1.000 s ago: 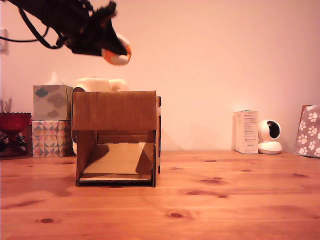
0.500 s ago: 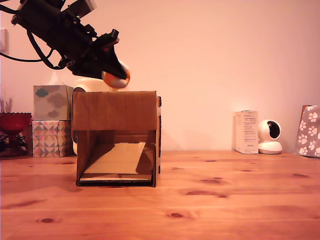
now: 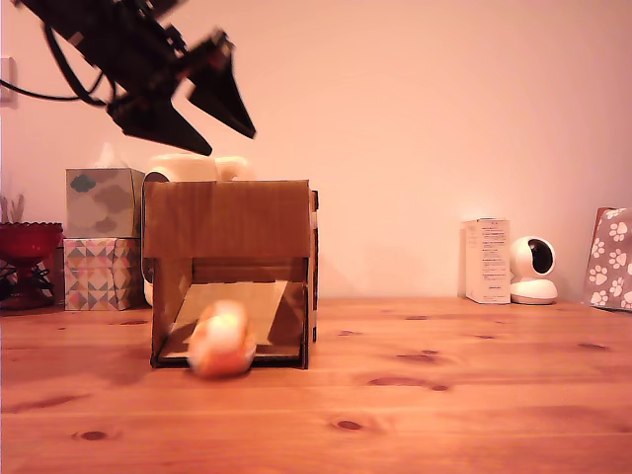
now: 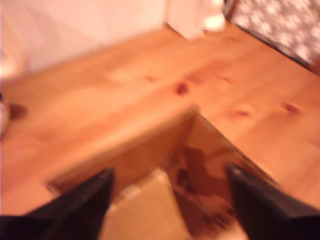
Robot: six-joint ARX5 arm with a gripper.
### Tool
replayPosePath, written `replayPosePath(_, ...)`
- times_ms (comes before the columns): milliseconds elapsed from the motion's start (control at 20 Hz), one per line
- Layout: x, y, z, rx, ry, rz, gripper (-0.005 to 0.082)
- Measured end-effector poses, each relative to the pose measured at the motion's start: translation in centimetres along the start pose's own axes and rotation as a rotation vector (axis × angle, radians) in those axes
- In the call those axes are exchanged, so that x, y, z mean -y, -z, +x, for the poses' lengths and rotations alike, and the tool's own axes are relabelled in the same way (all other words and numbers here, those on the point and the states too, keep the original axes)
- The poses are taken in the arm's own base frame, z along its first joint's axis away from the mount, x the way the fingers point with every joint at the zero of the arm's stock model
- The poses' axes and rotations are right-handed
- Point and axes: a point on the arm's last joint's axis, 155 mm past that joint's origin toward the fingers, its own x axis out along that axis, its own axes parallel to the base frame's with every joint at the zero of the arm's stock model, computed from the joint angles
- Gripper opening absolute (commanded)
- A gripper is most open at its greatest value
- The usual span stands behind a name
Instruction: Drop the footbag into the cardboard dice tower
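The orange and white footbag shows as a blur at the front opening of the cardboard dice tower, low at the foot of its sloped ramp. My gripper hangs open above the tower's top, toward the exterior view's left, with nothing between its dark fingers. In the wrist view the two fingertips spread wide over the tower's open top; the footbag is not visible there.
Stacked tissue boxes and a red bowl stand at the exterior view's left. A white carton, a small white camera and a paw-print bag stand at the right by the wall. Bare wooden table lies in front.
The gripper went from shut on the footbag to open. The footbag fell through the tower and now rolls out at the front opening. The gripper dipped, then rose slightly.
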Motion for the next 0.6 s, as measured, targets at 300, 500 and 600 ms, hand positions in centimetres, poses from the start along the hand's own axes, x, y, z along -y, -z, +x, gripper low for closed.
replayPosePath(300,1.4,0.3,-0.7,-0.018,0.043,-0.004,-0.0024)
replayPosePath(500,2.1,0.0,-1.9,0.013,0.056,0.009,-0.0024)
replayPosePath(600,2.8,0.5,-3.4,0.045,0.056,0.024,-0.0024)
